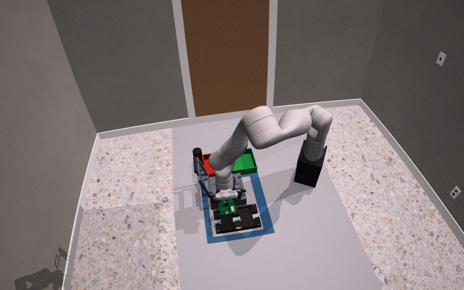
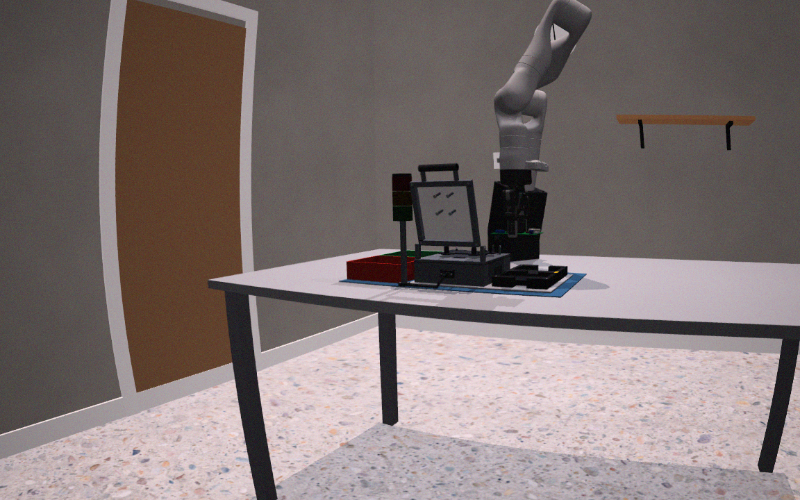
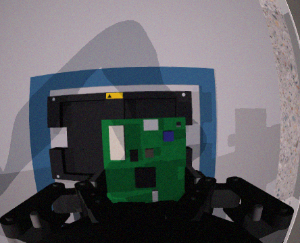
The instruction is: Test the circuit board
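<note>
My gripper (image 3: 145, 178) (image 2: 514, 228) is shut on the green circuit board (image 1: 227, 207) (image 2: 532, 233) (image 3: 130, 173), gripping its opposite edges. The board is level, component side up, held above the black tray (image 1: 249, 218) (image 2: 514, 285) (image 3: 86, 135). Its white connector (image 1: 232, 208) (image 3: 117, 143) is at the board's left in the wrist view and faces right in the top view. The tester (image 2: 462, 271) stands beside the tray, its lid (image 2: 443, 183) raised. The arm partly hides the tester in the top view. The signal light (image 2: 401, 197) looks unlit. The two pins cannot be made out clearly.
The red bin (image 1: 208, 165) (image 2: 378, 269) and green bin (image 1: 246, 164) (image 2: 407, 253) stand behind the tester in the top view. The upright lid and signal pole are obstacles on its left. A blue-bordered mat (image 1: 266, 220) (image 3: 123, 75) lies under the tester and tray.
</note>
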Tool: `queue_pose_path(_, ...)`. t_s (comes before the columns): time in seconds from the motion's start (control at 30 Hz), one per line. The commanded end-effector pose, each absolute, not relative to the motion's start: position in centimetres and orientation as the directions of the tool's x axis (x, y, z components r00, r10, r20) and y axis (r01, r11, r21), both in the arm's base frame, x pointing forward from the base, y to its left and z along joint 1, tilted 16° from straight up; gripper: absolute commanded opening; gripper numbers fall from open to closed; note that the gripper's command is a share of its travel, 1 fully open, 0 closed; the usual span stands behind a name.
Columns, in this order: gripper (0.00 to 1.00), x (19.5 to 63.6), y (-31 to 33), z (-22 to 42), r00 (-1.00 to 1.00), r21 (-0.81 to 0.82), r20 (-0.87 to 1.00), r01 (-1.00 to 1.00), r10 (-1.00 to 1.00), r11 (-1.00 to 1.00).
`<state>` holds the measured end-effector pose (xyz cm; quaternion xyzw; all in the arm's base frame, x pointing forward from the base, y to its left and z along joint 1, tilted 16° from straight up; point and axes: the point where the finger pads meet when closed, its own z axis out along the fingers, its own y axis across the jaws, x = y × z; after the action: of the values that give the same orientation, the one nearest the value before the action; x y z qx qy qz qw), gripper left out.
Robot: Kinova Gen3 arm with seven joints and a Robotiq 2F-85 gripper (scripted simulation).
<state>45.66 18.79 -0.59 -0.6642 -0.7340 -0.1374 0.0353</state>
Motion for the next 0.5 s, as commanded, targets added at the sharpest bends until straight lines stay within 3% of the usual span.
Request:
queue_pose_path(0.0, 0.77, 45.7, 17.6, -0.7, -0.102, 0.153, 0.234, 0.986, 0.967, 0.067)
queue_pose_path(0.47, 0.77, 45.1, 13.7, -1.5, -0.102, 0.153, 0.234, 0.986, 0.967, 0.067)
